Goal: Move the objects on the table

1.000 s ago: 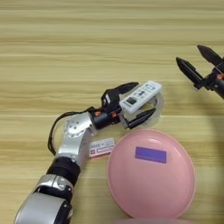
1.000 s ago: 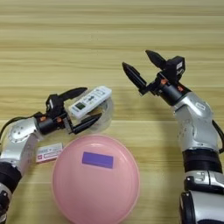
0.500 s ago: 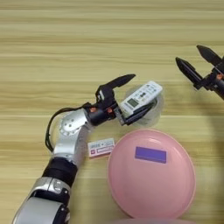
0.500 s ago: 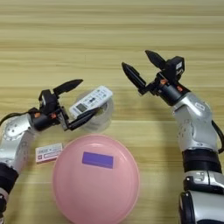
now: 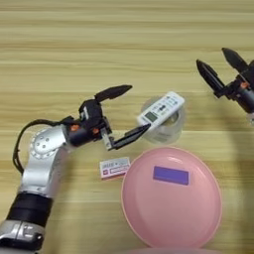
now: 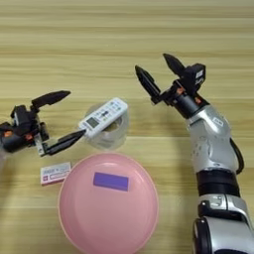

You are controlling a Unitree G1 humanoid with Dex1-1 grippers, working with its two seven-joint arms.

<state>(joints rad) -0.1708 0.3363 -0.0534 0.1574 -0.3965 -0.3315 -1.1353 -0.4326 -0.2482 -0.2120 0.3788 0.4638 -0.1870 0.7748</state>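
A white remote (image 5: 161,109) with a small screen lies tilted across the rim of a clear round container (image 5: 166,126) on the wooden table (image 5: 74,44). My left gripper (image 5: 130,114) is open just left of the remote, one finger raised and the other reaching toward the remote's lower end, holding nothing. A small flat white-and-red packet (image 5: 114,167) lies on the table below that gripper. My right gripper (image 6: 158,75) hovers open at the right, well apart from the remote.
A large pink plate (image 5: 171,198) with a small purple rectangle (image 5: 170,175) on it sits at the front, close beneath the container and beside the packet.
My left gripper has drawn back to the left. The remote still rests on the clear container. The right arm has stayed put.
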